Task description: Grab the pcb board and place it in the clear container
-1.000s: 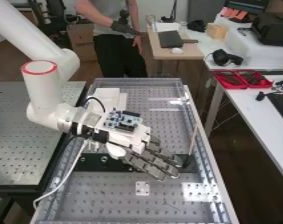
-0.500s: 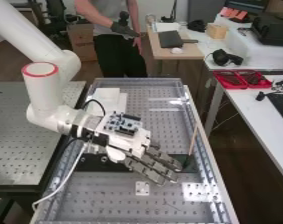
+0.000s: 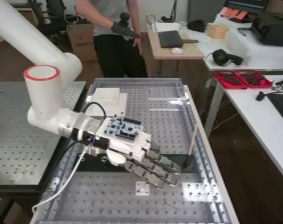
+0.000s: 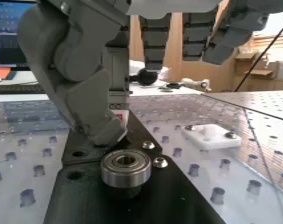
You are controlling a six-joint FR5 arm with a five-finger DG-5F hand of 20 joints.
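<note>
Open and empty, with straight fingers, the dark grey hand (image 3: 155, 170) is above the middle-near part of the perforated bench (image 3: 191, 207). Under it, two black plates go end to end across the bench between the two long edges. Near the far corner on the arm's side lie pale flat pieces (image 3: 112, 96); I cannot tell exactly how many. One thin rod (image 3: 192, 142) stands close to the opposite long edge. One circuit board (image 3: 123, 128) sits on the back of the hand's base, above the bench's arm-side half; I cannot tell if it is the board of the task or the hand's own electronics. Closer to the near edge than the plates is one small white block (image 3: 142, 188), with two screw heads. One metal bearing (image 4: 125, 169) is upon the plates, with two bright screws (image 4: 159, 162) beside it.

Such a board should be light and stiff, but fragile: its raised parts and pins can bend or break. It is better to take it softly by two opposite bare edges, without pressing the components. Its thin edge may slip if the pinch is not level.
</note>
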